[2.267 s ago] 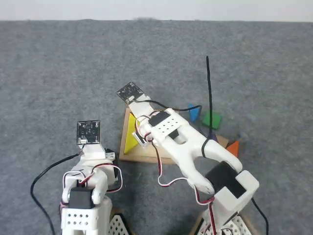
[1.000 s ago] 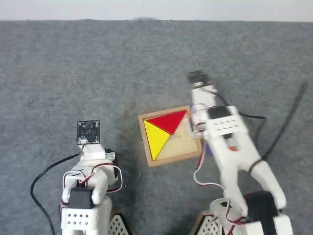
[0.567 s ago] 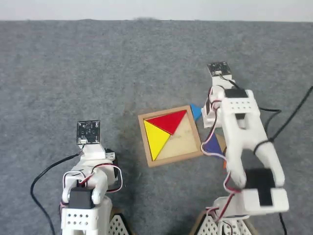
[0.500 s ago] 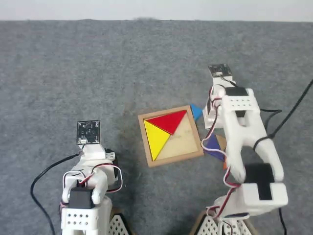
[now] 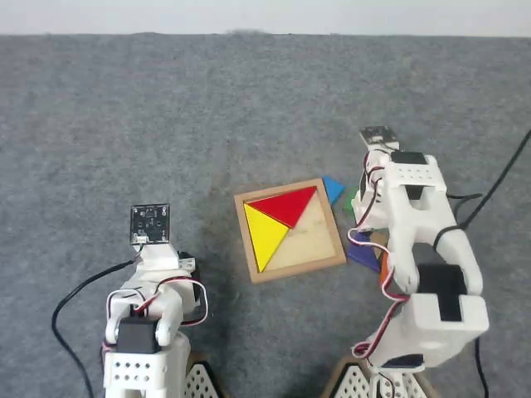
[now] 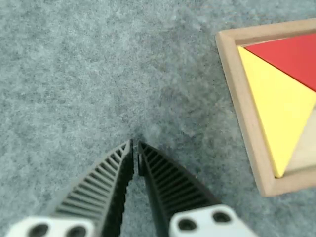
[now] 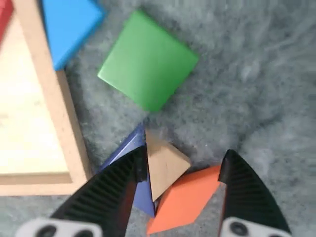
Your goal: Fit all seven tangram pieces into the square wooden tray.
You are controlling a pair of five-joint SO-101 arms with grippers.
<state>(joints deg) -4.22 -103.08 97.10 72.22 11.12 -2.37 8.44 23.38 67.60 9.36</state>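
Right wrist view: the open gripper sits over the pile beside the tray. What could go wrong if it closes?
The tan piece, dark blue piece and orange piece lie bunched at the right gripper's open jaws, so closing may pinch two at once or flick one away. One finger hangs near the tray rim and might nudge it.

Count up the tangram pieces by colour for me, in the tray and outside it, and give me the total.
red piece: 1
yellow piece: 1
light blue piece: 1
green piece: 1
dark blue piece: 1
plain wood piece: 1
orange piece: 1
Total: 7
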